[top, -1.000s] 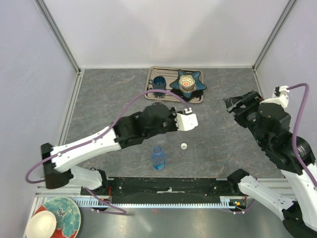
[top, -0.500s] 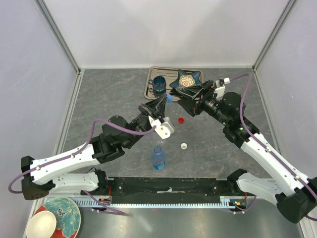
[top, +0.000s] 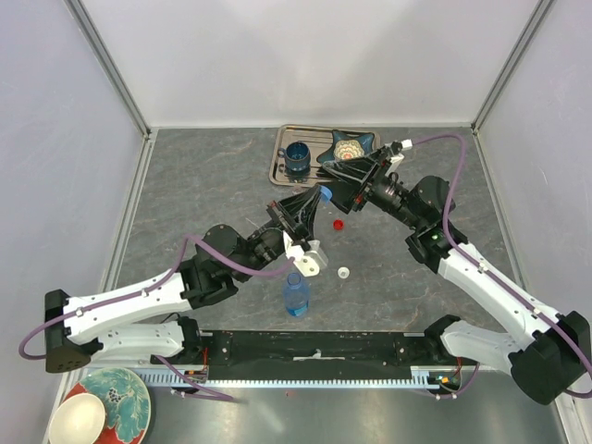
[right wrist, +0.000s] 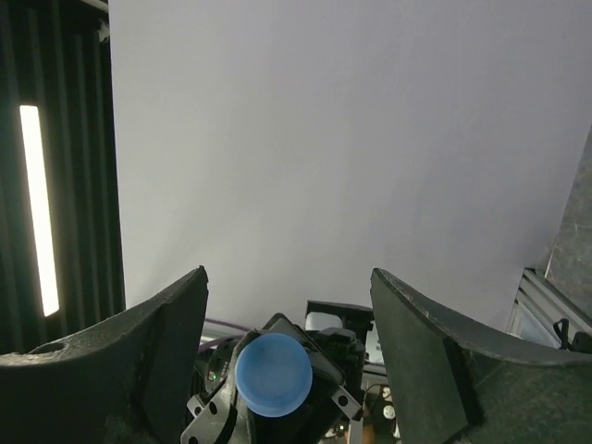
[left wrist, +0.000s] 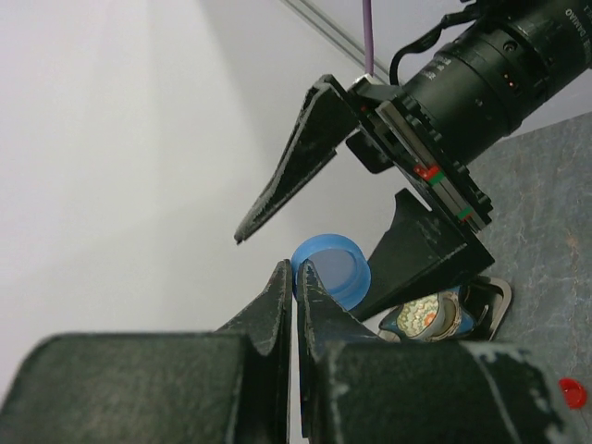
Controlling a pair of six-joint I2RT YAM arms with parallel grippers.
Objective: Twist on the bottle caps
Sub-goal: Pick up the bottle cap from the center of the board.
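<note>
**Blue cap** [top: 326, 193], held in the air above the desk [top: 203, 185]. Its rim is pinched between the closed fingertips of the left hand [top: 318, 197]. In the left wrist view the two fingers [left wrist: 276, 301] meet at the cap's lower left edge.

The right hand [top: 333, 185] faces the cap with jaws spread wide, one on either side and neither touching it. In the right wrist view the cap sits low and central between the fingers [right wrist: 157, 342].

**On the desk below:**
- The red cap [top: 339, 224] lies just under the two hands.
- The white cap [top: 343, 272] lies nearer the arm bases.
- A bottle [top: 296, 294] stands upright beside the left wrist.

**At the far edge:** a tray [top: 280, 159] carries a dark blue cup [top: 297, 155] and a star-shaped dish [top: 350, 148], directly behind the right hand.

**Arm poses:** the left arm reaches diagonally from the near left corner, with its hand tilted upward. The right arm stretches in from the near right, with its forearm aimed at the cap.
</note>
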